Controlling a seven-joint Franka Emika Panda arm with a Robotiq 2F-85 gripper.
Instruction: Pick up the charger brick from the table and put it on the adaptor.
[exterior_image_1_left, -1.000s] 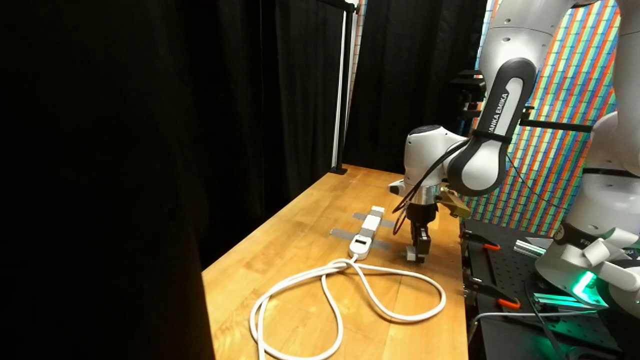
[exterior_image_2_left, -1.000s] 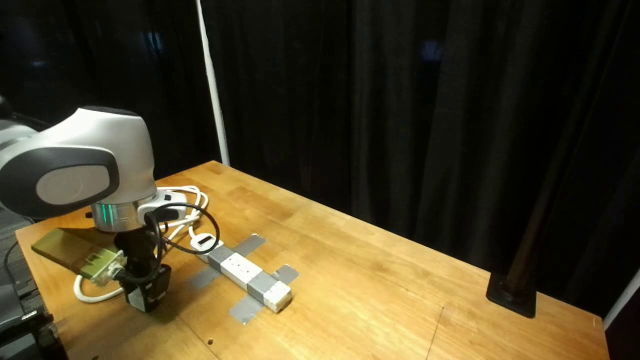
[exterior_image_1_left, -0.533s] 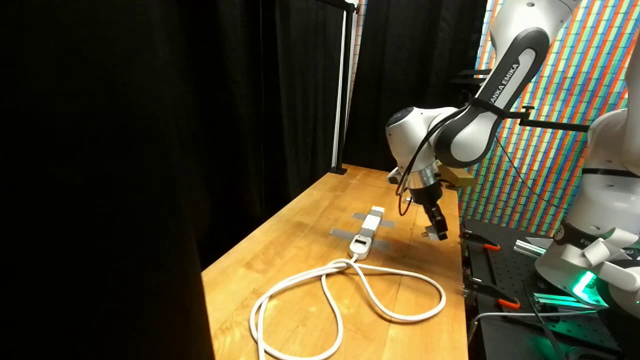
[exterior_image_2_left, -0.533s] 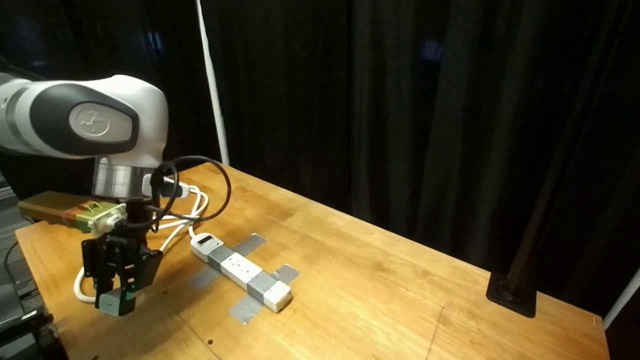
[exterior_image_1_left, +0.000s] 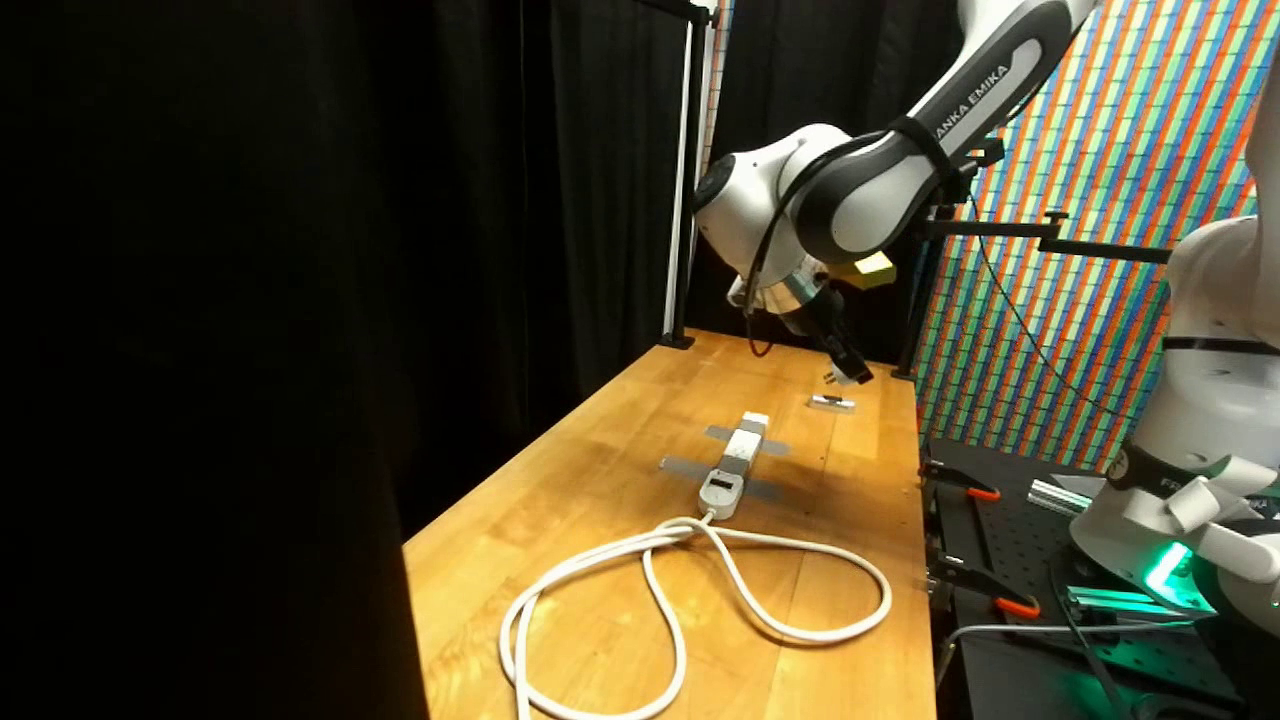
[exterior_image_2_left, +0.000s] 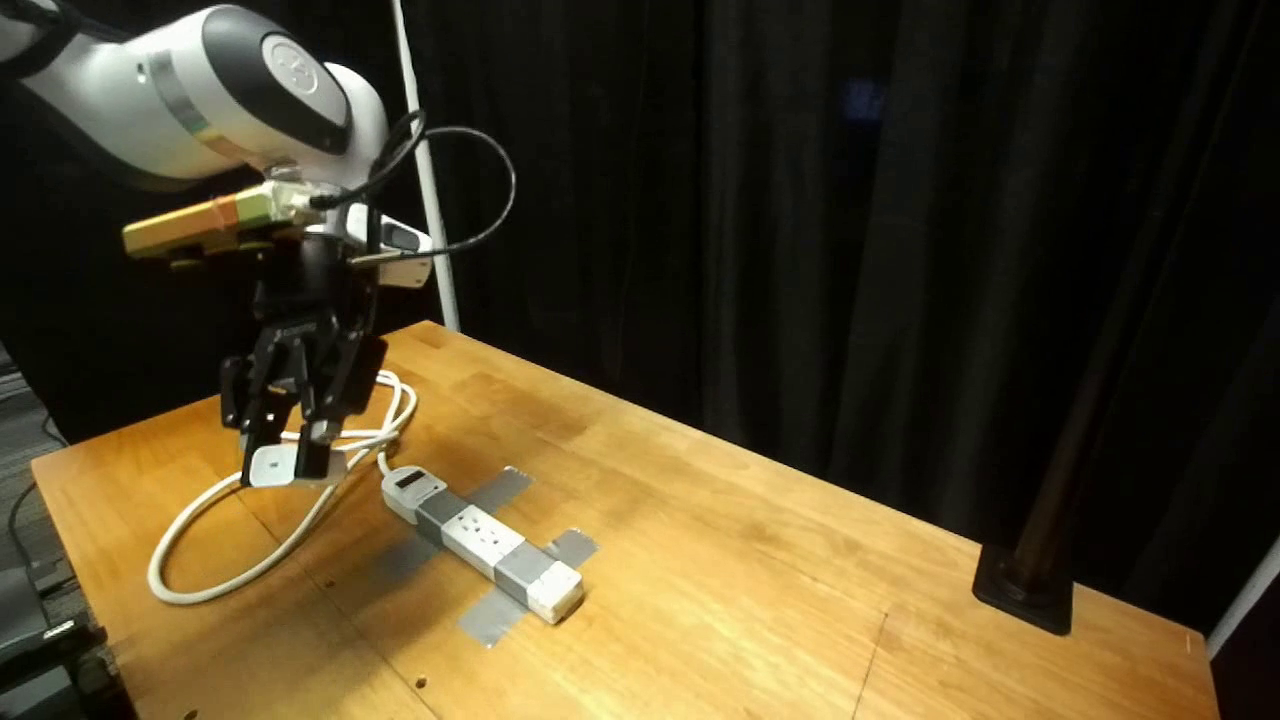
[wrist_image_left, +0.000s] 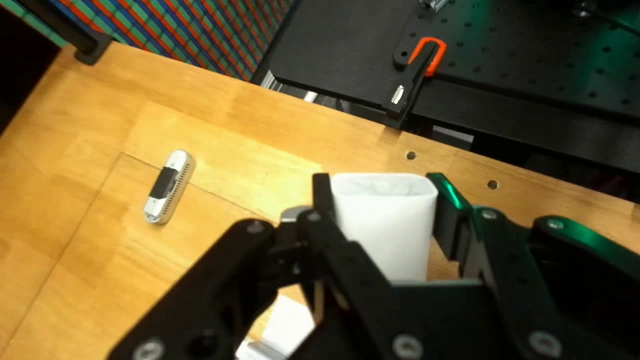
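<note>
My gripper (wrist_image_left: 384, 200) is shut on the charger brick (wrist_image_left: 387, 227), a white block with rounded edges, pinched between both black fingers. It hangs well above the table in both exterior views, tilted over. Metal prongs stick out sideways from the charger brick (exterior_image_1_left: 845, 374) in an exterior view, toward the adaptor's side. The adaptor (exterior_image_2_left: 482, 535), a long white strip with socket marks, lies fixed to the table with grey tape, apart from the gripper (exterior_image_2_left: 293, 465). In the wrist view only a bit of the adaptor (wrist_image_left: 287, 325) shows at lower left, the rest behind the fingers.
A thick white cable (exterior_image_1_left: 840, 635) loops over the table from the adaptor's end. A small white-and-dark flat item (wrist_image_left: 170, 187) lies on the wooden tabletop (exterior_image_2_left: 760, 590). Orange-tipped clamps (wrist_image_left: 427, 55) sit along the table edge. A black stand foot (exterior_image_2_left: 1020, 595) occupies a far corner.
From low over the table, the gripper has risen with the charger brick held and has tilted, turning the prongs sideways. The small flat item has come into sight behind it. The adaptor has stayed put.
</note>
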